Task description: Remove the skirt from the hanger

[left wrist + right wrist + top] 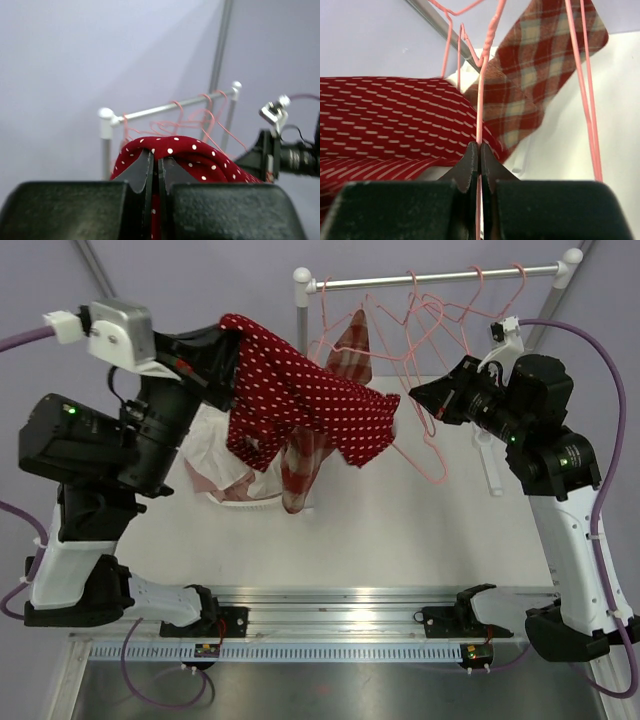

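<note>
The red skirt with white dots hangs stretched in the air between both arms. My left gripper is shut on its upper left end, seen as a fold of red cloth pinched between the jaws. My right gripper is shut on the wire of a pink hanger at the skirt's right end. In the right wrist view the hanger wire runs straight up out of the closed jaws, with the skirt just left of it.
A white clothes rack at the back carries several pink wire hangers. A red plaid cloth hangs from it behind the skirt, also in the right wrist view. White and pinkish clothes lie in a white basket on the table under the skirt.
</note>
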Robot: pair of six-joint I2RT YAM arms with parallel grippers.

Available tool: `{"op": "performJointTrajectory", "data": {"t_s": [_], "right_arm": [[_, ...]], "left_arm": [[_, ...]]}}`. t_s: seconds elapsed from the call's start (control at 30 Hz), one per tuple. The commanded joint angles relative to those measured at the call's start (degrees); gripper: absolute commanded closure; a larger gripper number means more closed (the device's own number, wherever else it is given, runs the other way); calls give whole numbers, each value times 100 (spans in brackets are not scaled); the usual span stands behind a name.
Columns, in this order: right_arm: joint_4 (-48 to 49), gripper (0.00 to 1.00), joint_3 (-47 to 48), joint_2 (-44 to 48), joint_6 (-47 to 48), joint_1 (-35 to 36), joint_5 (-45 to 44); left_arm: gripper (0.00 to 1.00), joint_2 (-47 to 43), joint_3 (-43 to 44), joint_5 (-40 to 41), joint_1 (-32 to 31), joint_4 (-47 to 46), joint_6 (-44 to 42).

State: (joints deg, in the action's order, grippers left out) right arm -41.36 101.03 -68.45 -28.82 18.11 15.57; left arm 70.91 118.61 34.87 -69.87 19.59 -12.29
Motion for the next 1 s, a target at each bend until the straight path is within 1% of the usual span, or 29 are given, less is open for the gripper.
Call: {"op": "performJointTrajectory", "data": {"t_s": [0.0, 0.07, 0.1, 0.2, 0.27, 0.33, 0.37, 0.4, 0.43, 0.47, 0.5, 0.53, 0.57, 0.6, 0.63, 0.7, 0.73, 0.77, 0.8, 0.87, 0.9, 0.93, 0.97], "right_arm": [[419, 100, -241, 173, 157, 17, -318], [375, 100, -277, 209, 219, 17, -353], [340, 100, -277, 209, 236, 17, -379], [322, 100, -216, 235, 280, 17, -371], [322, 100, -146, 226, 298, 17, -362], [313, 100, 65, 191, 289, 17, -318], [296, 100, 179, 165, 298, 9, -309], [252, 100, 432, 78, 315, 17, -248], [234, 100, 583, 33, 324, 17, -213], [191, 100, 741, -28, 333, 17, -178], [138, 100, 1082, -159, 359, 9, -134], [24, 100, 1242, -221, 420, 8, -116], [-12, 100, 1391, -292, 447, 17, -90], [-73, 100, 1636, -388, 508, 17, -90], [-100, 100, 1726, -441, 535, 17, -90], [-152, 100, 1936, -555, 596, 17, -81], [-153, 100, 1972, -582, 597, 17, -81], [-144, 100, 1999, -608, 597, 17, -63], [-92, 100, 1999, -635, 588, 17, -28], [-74, 100, 1999, -670, 570, 17, -2], [-39, 100, 1999, -705, 570, 17, 16], [-38, 100, 2008, -714, 562, 17, 25], [-73, 100, 2043, -740, 579, 9, 16]], "left_arm": [[100, 256, 690, 634, -18, -637, -1316], [100, 204, 708, 749, -18, -1078, -1669], [100, 195, 734, 749, -18, -1376, -1984], [100, 265, 699, 907, 17, -1747, -2635], [100, 283, 533, 978, 183, -1784, -2760], [100, 274, 374, 820, 446, -1574, -2446], [100, 282, 339, 758, 804, -1286, -2270], [100, 300, 217, 532, 1060, -1144, -1842], [100, 318, 129, 425, 1593, -1046, -1629], [100, 326, 49, 311, 1877, -863, -1409], [100, 353, -38, 179, 2167, -774, -972], [100, 414, -187, -101, 2762, -686, -733], [100, 449, -284, -260, 3055, -572, -513], [100, 493, -355, -436, 3345, -493, -58], [100, 633, -399, -855, 3922, -413, 199], [100, 792, -706, -1087, 4383, -351, 734], [100, 862, -873, -1331, 4603, -351, 903], [100, 1054, -1170, -1421, 4996, -386, 1078], [100, 1152, -1373, -1665, 5200, -395, 1524], [100, 1458, -1734, -1852, 5630, -482, 1896], [99, 1565, -2206, -1957, 5737, -526, 2211], [85, 1661, -2402, -2341, 5826, -562, 2379], [71, 1749, -2639, -2536, 5983, -658, 2511]]}}
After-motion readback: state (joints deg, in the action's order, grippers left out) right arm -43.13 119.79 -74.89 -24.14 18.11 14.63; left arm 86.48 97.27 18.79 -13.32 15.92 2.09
